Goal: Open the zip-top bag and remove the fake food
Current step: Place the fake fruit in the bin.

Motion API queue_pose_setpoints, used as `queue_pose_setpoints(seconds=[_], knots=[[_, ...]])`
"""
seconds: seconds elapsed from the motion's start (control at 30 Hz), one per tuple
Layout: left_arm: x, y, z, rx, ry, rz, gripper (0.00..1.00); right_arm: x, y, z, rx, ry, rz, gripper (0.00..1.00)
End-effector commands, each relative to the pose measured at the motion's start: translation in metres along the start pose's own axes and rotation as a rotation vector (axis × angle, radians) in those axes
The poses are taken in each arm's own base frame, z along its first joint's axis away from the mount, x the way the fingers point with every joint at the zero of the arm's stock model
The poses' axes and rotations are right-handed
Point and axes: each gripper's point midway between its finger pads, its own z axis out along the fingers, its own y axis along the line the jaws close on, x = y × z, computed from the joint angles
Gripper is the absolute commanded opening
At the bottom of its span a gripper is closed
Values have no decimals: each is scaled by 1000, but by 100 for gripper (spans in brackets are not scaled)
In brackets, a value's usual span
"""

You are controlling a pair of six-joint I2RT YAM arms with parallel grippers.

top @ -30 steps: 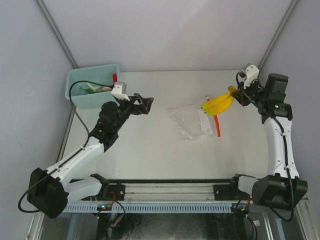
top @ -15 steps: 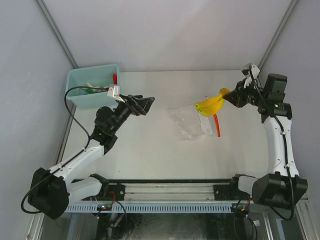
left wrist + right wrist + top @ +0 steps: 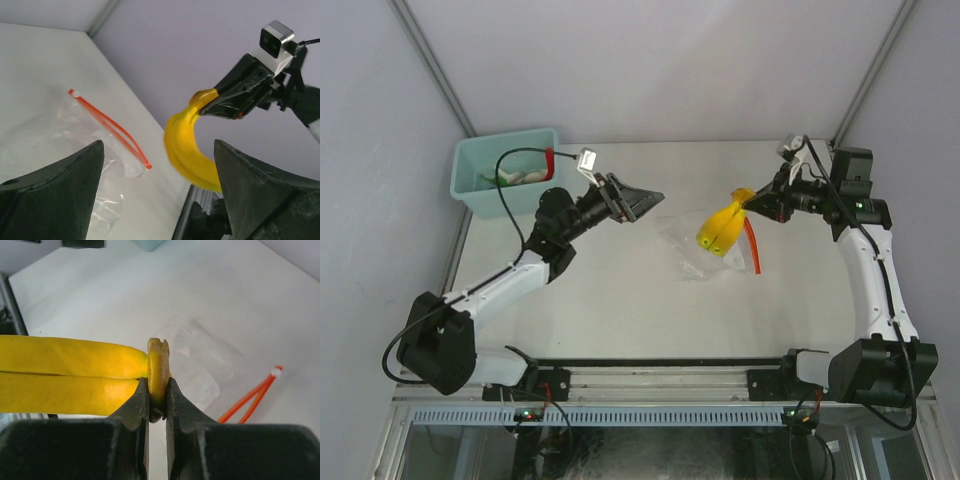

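My right gripper (image 3: pixel 757 202) is shut on the stem of the yellow toy banana (image 3: pixel 721 227) and holds it in the air above the right part of the table; the right wrist view shows the stem pinched between the fingers (image 3: pixel 157 385). The clear zip-top bag (image 3: pixel 695 243) lies flat on the table under it, its red-orange zip strip (image 3: pixel 753 246) at the right edge and open. My left gripper (image 3: pixel 645 198) is open and empty, raised left of the banana and pointing toward it; the banana (image 3: pixel 187 150) shows between its fingers, apart from them.
A teal bin (image 3: pixel 505 172) stands at the back left corner with a red piece (image 3: pixel 549 158), a green piece and a whitish piece (image 3: pixel 520 178) inside. Grey walls close in the back and both sides of the table (image 3: pixel 620 290).
My right gripper has carried the banana left and slightly toward the front, over the bag. My left gripper has swung right and up toward the banana, away from the bin.
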Motion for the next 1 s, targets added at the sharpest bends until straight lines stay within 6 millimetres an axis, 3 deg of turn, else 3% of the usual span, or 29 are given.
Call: queue_pose_setpoints(seconds=[0.0, 0.17, 0.33, 0.53, 0.67, 0.97], knots=[[2, -54, 20, 205, 90, 24, 93, -24, 39, 2, -170, -41, -307, 0], [31, -68, 36, 295, 204, 126, 94, -17, 62, 9, -274, -25, -509, 0], [67, -81, 38, 378, 262, 331, 93, -18, 75, 11, -333, -39, -548, 0], [86, -95, 44, 451, 283, 421, 88, -17, 81, 12, -357, -44, -565, 0], [95, -92, 54, 442, 302, 414, 80, -17, 85, 11, -371, -53, -565, 0], [121, -82, 73, 426, 372, 399, 72, -16, 93, 11, -395, -58, -579, 0]])
